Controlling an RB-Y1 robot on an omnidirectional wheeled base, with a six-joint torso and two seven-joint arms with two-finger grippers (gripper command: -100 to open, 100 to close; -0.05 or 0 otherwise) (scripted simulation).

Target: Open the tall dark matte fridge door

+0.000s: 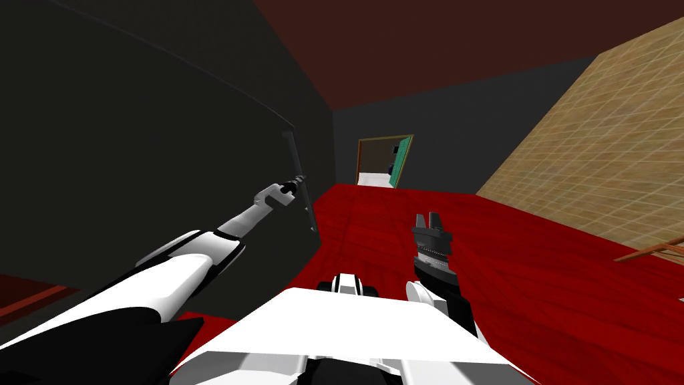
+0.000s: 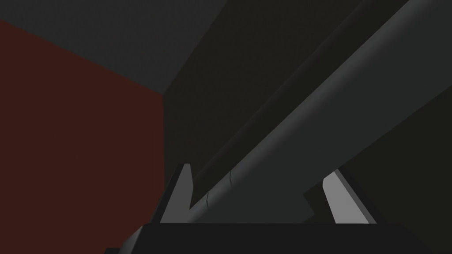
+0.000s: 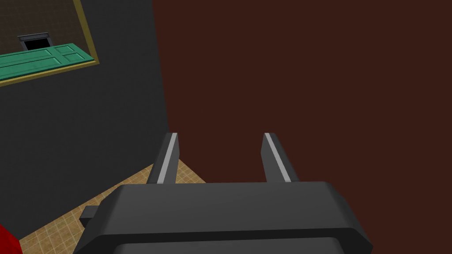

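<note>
The tall dark fridge door (image 1: 133, 147) takes up the left of the head view. Its dark vertical bar handle (image 1: 294, 150) runs down near the door's right edge. My left arm reaches out to it, and my left gripper (image 1: 298, 180) sits at the bar's middle. In the left wrist view the handle (image 2: 309, 114) crosses slantwise between the two light fingers (image 2: 178, 198); my left gripper (image 2: 260, 194) stands open astride the bar. My right gripper (image 1: 427, 219) hangs over the red floor in front of my chest, open and holding nothing (image 3: 220, 158).
Red floor (image 1: 534, 267) stretches ahead and to the right. A tan tiled wall (image 1: 601, 147) slants along the right, with a wooden piece (image 1: 658, 250) at its foot. A doorway with a green door (image 1: 399, 164) stands in the dark grey back wall.
</note>
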